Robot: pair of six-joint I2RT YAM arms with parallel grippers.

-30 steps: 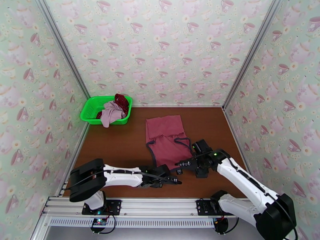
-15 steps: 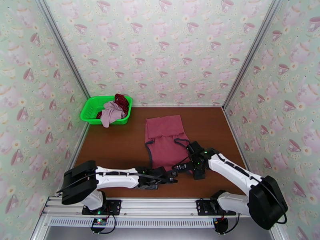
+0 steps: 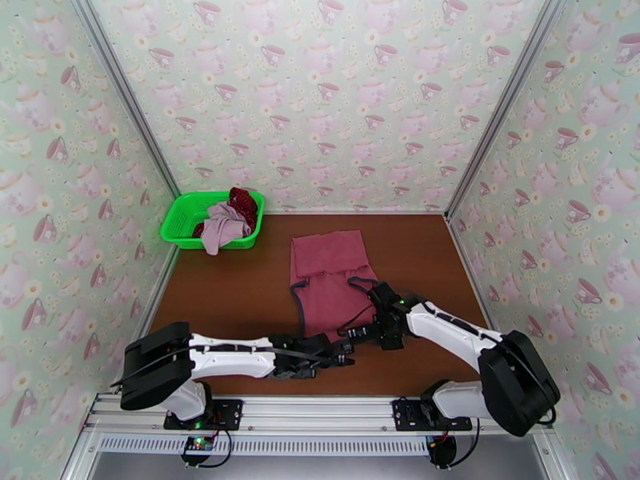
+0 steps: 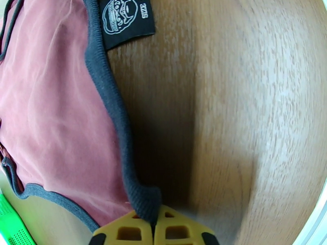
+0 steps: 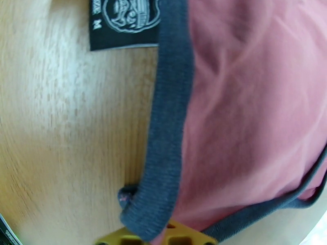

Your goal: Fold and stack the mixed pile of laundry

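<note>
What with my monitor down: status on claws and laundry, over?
Left claw shut on tank top trim. Right claw shut on same trim. Mauve piece, dotted cloth in green basket, far left, out of the way.

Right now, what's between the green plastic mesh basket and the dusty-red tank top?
Just bare brown wooden tabletop, in the top external view.

Pale green wallpaper (image 3: pixel 320 98) printed with pink teacups and teapots covers three walls, joined by aluminium posts (image 3: pixel 498 106), around a brown wood-grain bench (image 3: pixel 232 290) under even light.
</note>
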